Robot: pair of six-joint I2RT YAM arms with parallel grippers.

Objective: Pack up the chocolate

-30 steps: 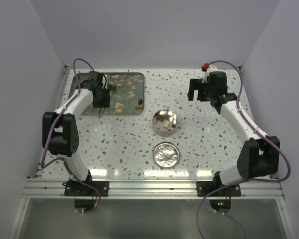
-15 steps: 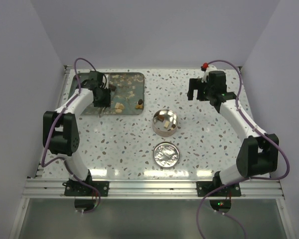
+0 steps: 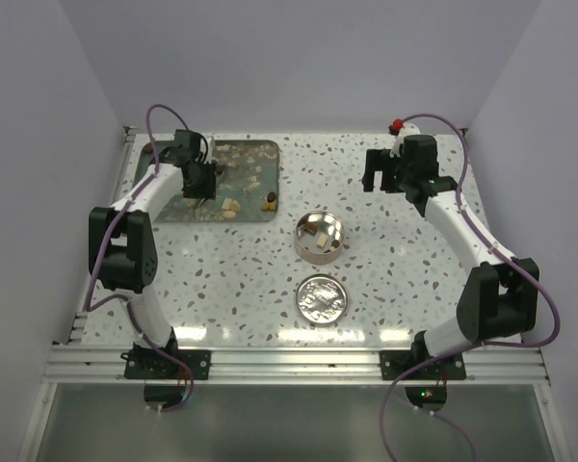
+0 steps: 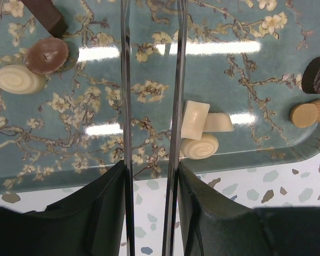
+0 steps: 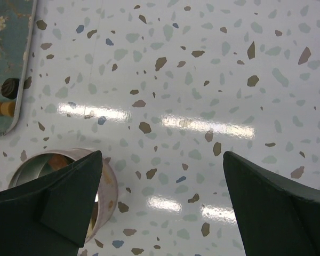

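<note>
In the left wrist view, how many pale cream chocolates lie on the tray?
4. A block, a wedge and a swirl cluster right of the fingers; another swirl lies far left. More may sit outside this view.

Top camera looks down from behind; 2 wrist cameras face down close, apparently sharing part of the tray point(image 4: 245, 85).
</note>
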